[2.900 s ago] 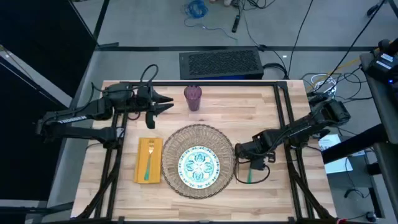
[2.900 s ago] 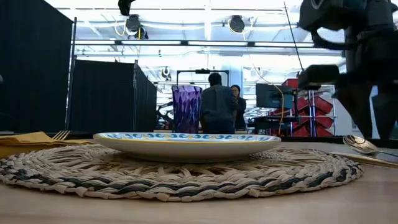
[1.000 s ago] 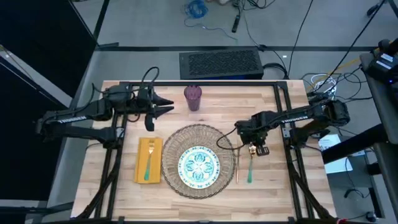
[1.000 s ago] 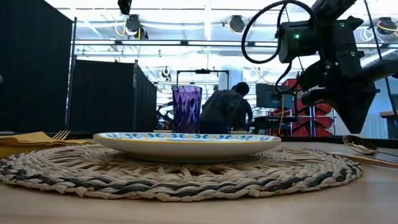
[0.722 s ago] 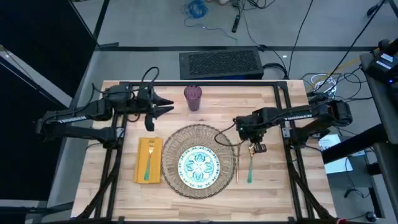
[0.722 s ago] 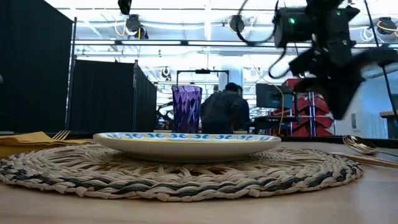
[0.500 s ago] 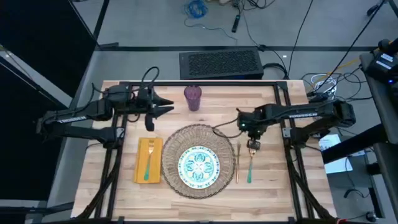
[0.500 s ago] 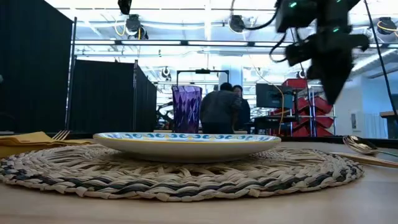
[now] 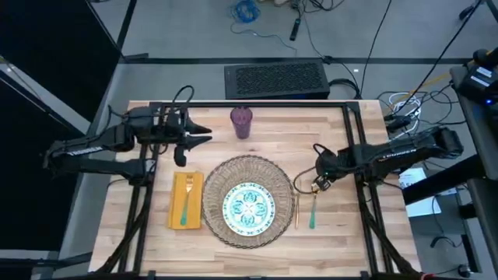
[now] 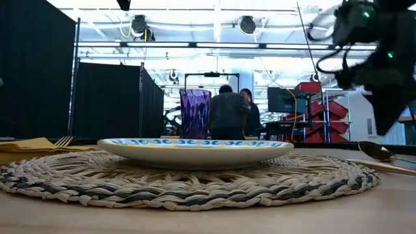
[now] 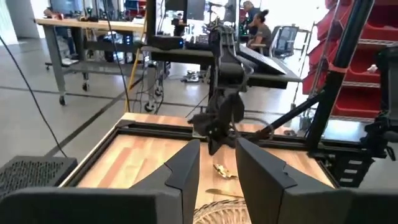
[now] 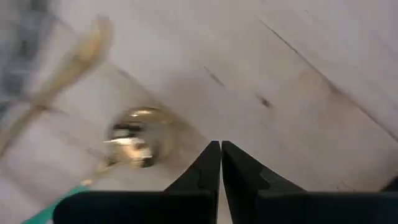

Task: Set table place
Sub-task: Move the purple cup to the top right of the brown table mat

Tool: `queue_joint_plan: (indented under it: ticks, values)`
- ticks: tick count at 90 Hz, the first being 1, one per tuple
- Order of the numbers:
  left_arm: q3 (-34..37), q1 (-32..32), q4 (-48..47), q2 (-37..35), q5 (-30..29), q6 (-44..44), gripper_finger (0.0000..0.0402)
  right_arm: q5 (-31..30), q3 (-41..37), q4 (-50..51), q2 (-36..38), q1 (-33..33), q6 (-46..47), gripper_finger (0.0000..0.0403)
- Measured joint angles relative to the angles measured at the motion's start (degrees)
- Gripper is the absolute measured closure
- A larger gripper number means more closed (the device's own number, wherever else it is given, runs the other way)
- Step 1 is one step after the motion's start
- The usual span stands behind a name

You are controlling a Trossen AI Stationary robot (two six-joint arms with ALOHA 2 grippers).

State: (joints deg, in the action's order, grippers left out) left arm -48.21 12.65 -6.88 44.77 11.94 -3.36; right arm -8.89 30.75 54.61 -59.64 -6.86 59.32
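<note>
- Taking the placemat (image 9: 247, 201) as my landmark: my left gripper (image 9: 204, 137) hovers off its far-left side, over bare table (image 9: 342, 233), with its fingers (image 11: 179, 171) a little apart and nothing between them.
- Just left of the placemat lies the napkin (image 9: 186, 200), and the fork (image 9: 187, 197) rests on top of it, tines pointing to the far edge.
- The plate (image 9: 249, 207) sits in the middle of the placemat, flat and roughly centred.
- Beyond the placemat's far edge, slightly left of its centre, stands the purple cup (image 9: 241, 121), upright and well apart from the woven rim.
- Just right of the placemat I see the knife (image 9: 296, 204) lying close against the rim, and the spoon (image 9: 313, 207) beside it on the outer side.
- My right gripper (image 9: 320, 182) is above the far end of the spoon, near the bowl; the right wrist view shows its fingertips (image 12: 211, 163) pressed together and holding nothing.
- My read: every piece is laid out, so the setting looks essentially complete. What remains, if anything, is pulling both arms clear, and perhaps bringing the cup in closer.
</note>
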Motion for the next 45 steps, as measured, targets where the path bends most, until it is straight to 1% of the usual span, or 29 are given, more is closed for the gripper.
queue_joint_plan:
  ticks: [21, 45]
  values:
    - [0.0, 0.0, 0.2, -3.2, 0.0, -0.7, 0.0314, -1.8, -1.4, -3.4, -0.6, -5.8, 10.4, 0.0403]
    - [0.0, 0.0, 0.0, -6.8, 0.0, -0.4, 0.0314, -2.0, -1.4, -7.1, -5.3, -7.1, 14.6, 0.0403]
